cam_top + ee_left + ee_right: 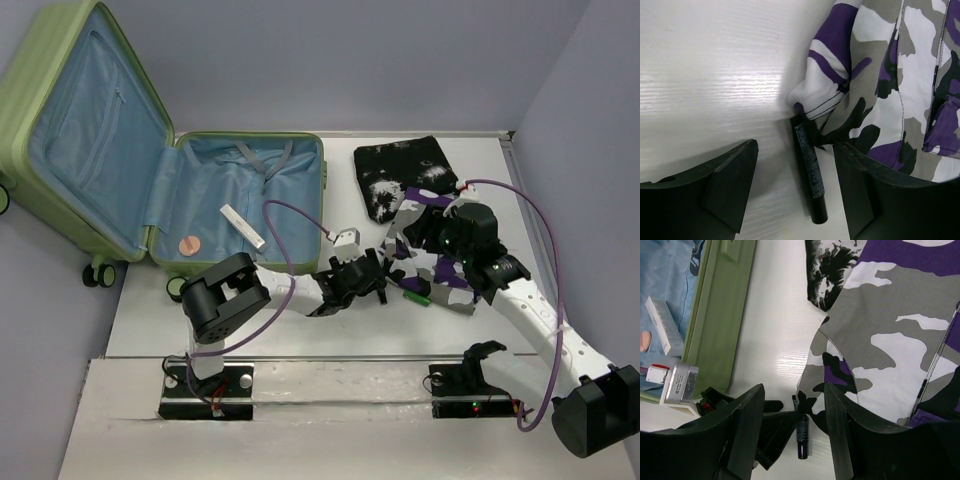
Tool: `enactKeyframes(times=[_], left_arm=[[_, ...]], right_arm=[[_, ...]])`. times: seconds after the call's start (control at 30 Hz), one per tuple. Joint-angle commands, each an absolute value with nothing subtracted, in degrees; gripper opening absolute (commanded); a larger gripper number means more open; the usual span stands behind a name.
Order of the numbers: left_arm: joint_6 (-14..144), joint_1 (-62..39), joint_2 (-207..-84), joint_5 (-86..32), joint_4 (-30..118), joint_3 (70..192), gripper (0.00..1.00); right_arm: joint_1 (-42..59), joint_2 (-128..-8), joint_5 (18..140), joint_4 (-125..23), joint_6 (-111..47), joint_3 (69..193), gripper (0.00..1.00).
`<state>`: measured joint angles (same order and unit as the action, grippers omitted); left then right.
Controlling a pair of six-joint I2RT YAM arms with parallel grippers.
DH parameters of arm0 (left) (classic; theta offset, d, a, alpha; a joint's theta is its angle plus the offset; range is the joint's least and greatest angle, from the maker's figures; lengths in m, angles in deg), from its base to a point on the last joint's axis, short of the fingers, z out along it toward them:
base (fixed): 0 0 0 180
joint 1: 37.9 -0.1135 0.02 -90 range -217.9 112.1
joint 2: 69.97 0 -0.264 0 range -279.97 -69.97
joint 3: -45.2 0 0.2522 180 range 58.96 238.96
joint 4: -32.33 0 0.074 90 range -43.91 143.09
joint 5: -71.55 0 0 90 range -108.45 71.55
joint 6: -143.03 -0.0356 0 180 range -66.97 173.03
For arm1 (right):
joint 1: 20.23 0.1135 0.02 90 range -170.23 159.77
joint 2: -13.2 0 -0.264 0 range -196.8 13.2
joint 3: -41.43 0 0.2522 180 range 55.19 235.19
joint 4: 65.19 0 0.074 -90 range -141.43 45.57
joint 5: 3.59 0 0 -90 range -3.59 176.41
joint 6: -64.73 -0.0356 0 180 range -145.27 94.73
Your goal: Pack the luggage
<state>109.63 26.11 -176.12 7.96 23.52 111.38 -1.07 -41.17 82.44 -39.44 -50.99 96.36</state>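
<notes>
- The left gripper is seen at the left hem of the camouflage garment, its jaws spread wide and nothing clasped.
- A black tube is laid on the white table between those fingers, one end against the garment's hem.
- The right gripper is held over the garment's left edge, with its jaws parted and empty.
- A black-and-white speckled cloth is spread just beyond the garment, touching it.
- The luggage is set well to the left of the garment, with its lid opened. A white stick and a pinkish disc are held within it.
</notes>
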Motion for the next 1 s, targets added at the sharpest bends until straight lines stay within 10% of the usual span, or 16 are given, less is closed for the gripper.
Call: enactKeyframes(times=[0.0, 0.53, 0.77, 0.97], left_arm=[[106.5, 26.4, -173.5, 7.8, 27.4, 107.7, 0.76], [100.6, 29.6, -180.8, 6.9, 33.7, 117.2, 0.54], [99.6, 29.8, -174.5, 12.8, 37.7, 115.7, 0.11], [97.2, 29.8, -156.4, 17.0, 38.8, 110.6, 0.08]], right_arm=[[-1.3, -40.0, 81.6, -41.0, -50.8, 96.5, 0.57], [-1.3, -39.4, 81.1, -40.5, -51.4, 95.0, 0.57], [-1.3, -38.1, 80.3, -40.5, -51.5, 93.3, 0.57], [-1.3, -36.5, 72.9, -41.5, -54.4, 87.6, 0.57]])
